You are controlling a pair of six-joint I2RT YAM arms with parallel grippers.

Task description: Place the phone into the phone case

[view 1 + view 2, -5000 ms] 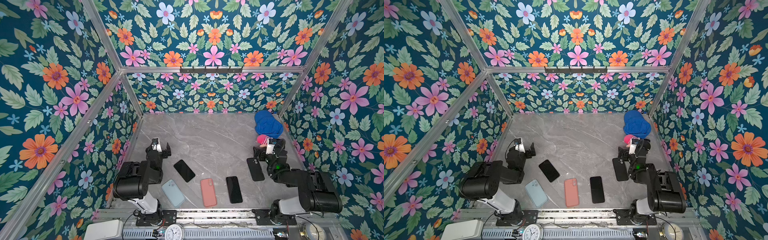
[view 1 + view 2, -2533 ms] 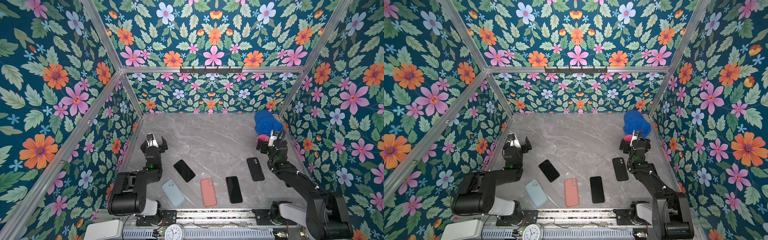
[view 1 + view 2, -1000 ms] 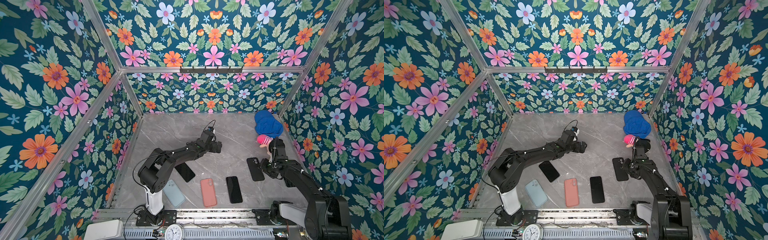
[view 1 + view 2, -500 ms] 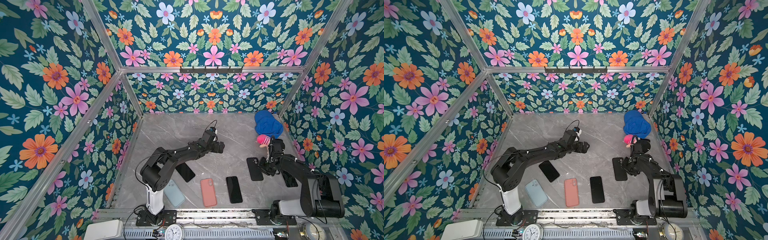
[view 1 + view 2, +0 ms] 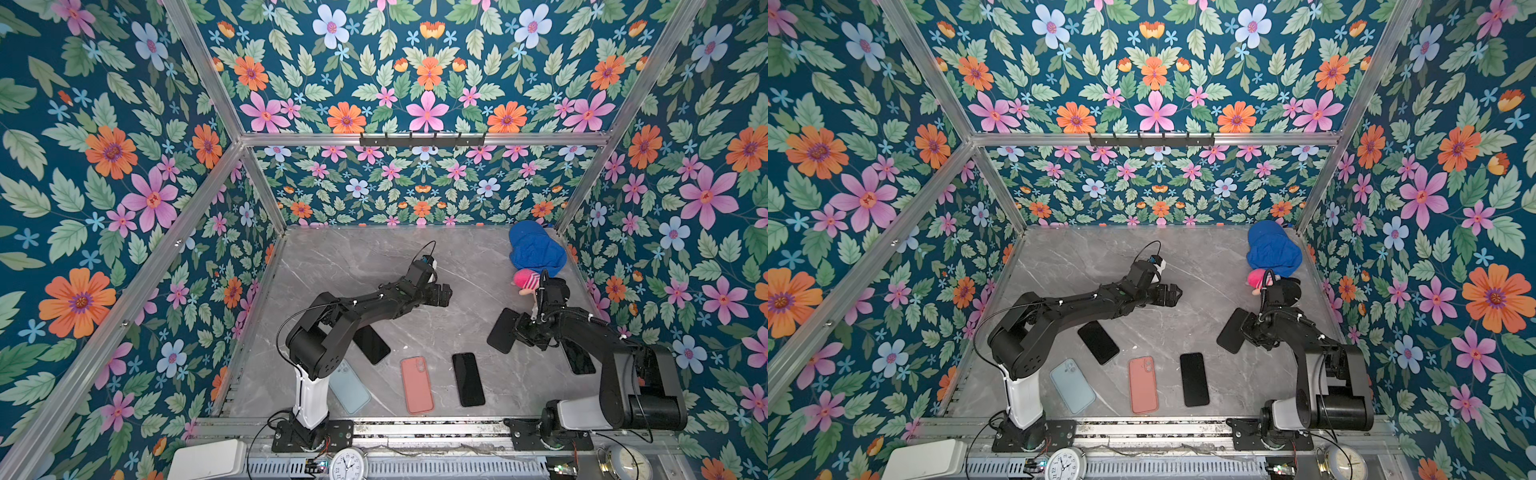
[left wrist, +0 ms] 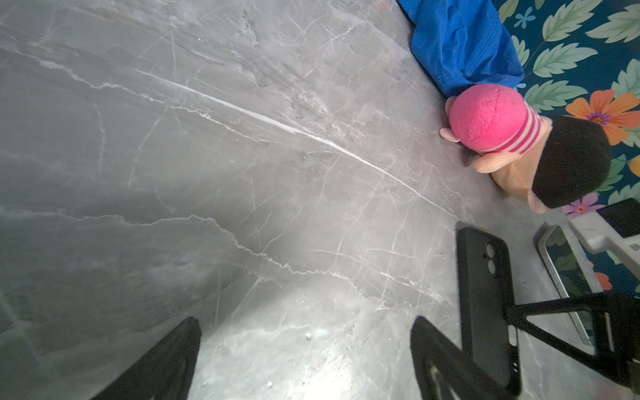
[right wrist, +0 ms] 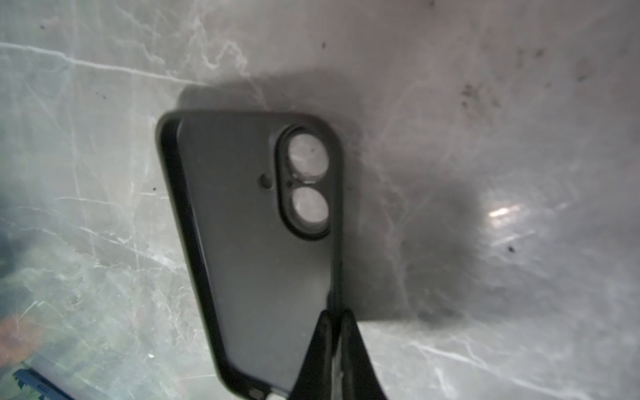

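Fingertips of my right pincer were pressed together on one long side rim of the black phone case. The case hung tilted off the worktop, with marble showing through its two round lens holes and a dark shadow under it. Reckoned from the pink plush doll, the case sat near it, on the side toward my bases. A dark phone lay flat a little farther from the doll on that same side, partly hidden under my right forearm; its silver rim showed in my left wrist view. My left pincer stood spread wide and gripped nothing, low over bare marble and well apart from the doll. A crumpled blue cloth touched the doll on its far side. Well apart from the doll, toward the front edge, lay a black phone, a salmon case and a pale blue phone, though that last might have been a case. A second black phone lay half under my left arm.
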